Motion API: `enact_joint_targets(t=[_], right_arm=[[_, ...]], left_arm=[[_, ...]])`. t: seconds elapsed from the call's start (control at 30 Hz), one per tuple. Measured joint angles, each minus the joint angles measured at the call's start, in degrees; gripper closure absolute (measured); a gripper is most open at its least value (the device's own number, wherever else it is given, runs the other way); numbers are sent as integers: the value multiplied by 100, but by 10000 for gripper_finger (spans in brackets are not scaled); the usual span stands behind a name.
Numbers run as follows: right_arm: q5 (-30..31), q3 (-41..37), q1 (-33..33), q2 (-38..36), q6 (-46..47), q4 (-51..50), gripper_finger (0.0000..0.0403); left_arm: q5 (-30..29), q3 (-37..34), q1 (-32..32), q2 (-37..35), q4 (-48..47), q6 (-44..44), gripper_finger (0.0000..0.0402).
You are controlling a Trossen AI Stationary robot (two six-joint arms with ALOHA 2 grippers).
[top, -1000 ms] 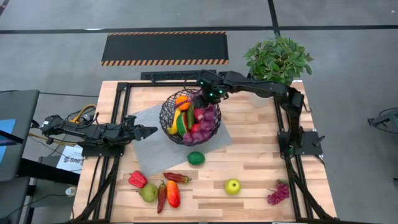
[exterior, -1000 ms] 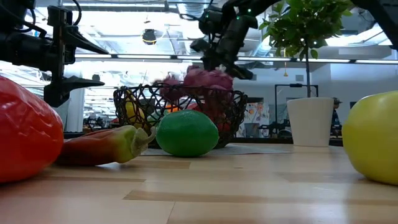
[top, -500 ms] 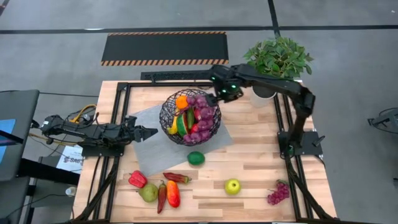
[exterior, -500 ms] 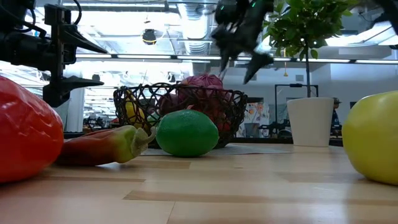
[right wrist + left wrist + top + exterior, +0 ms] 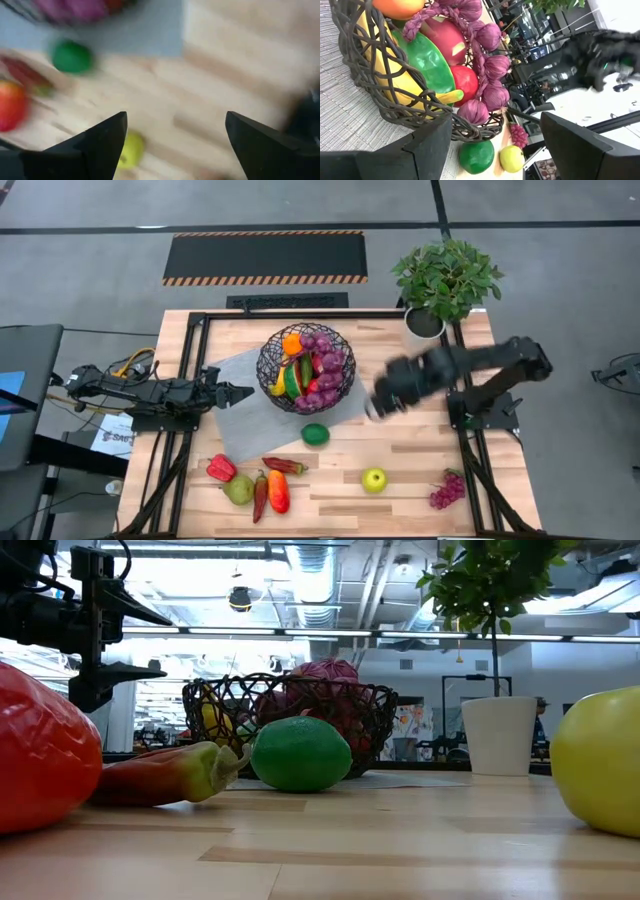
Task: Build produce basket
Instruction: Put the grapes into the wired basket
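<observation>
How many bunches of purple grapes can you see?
1: one small purple grape bunch on the wooden table near the right front corner. More may hide in the basket.

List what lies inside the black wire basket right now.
In the basket: purple onions along one side, an orange, a banana, a green piece and red fruit. Anything beneath these is covered.

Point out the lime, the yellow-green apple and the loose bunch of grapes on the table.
lime (image 5: pixel 315 434), high view, middle of its top.
yellow-green apple (image 5: pixel 374 479), high view, centre.
loose bunch of grapes (image 5: pixel 447 491), high view, middle of the cluster.
</observation>
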Motion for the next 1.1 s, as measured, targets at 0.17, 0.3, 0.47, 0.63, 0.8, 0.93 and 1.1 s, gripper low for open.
enact_joint_targets(t=[0.17, 0.3, 0.47, 0.63, 0.8, 0.93, 1.1], right_arm=[[-80, -884, 1351, -107, 2055, -22, 47], [-844, -1481, 2190, -75, 3469, 165, 47], [-1372, -2057, 3123, -69, 5057, 1040, 47], [-1825, -2401, 3553, -73, 5568, 1873, 47], [-2051, -2765, 3689, -71, 5577, 2098, 47], [-2300, -2923, 3822, -69, 5619, 2259, 47], [-2402, -3303, 3956, -69, 5661, 3060, 47]], left_arm=[[-8, 0, 0, -2, 2, -34, 113], [-17, 0, 0, 0, 0, -65, 113], [-13, 0, 0, 0, 0, -93, 113], [-13, 0, 0, 0, 0, -144, 113], [-13, 0, 0, 0, 0, -161, 113], [-2, 0, 2, 0, 0, -253, 113], [-4, 0, 0, 0, 0, -288, 113]])
